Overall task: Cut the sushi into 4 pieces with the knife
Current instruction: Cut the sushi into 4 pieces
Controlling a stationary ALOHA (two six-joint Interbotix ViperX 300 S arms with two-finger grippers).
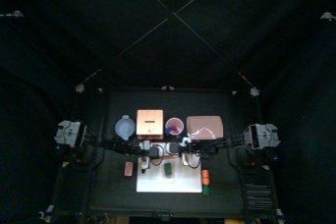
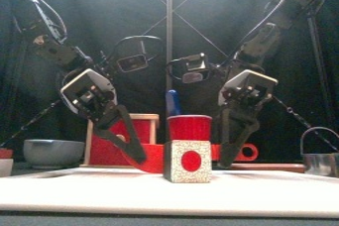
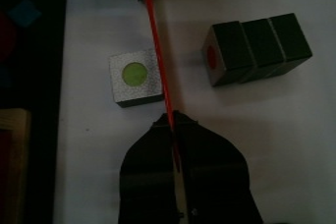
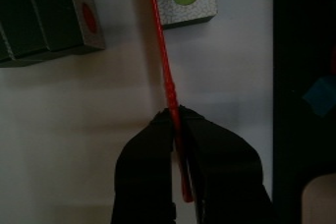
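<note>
Carefully, with my left pincer [image 3: 168,130] and right pincer [image 4: 175,120] both clamped on the red knife [image 3: 153,61], which lies between the cut piece [image 3: 134,77] and the three-block sushi roll [image 3: 260,49] on the white cutting board [image 3: 269,154], I'd square the blade over a seam and press straight down.

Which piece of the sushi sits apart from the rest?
The single piece, alone on one side of the red knife; the other three sit joined as one block across it.
</note>
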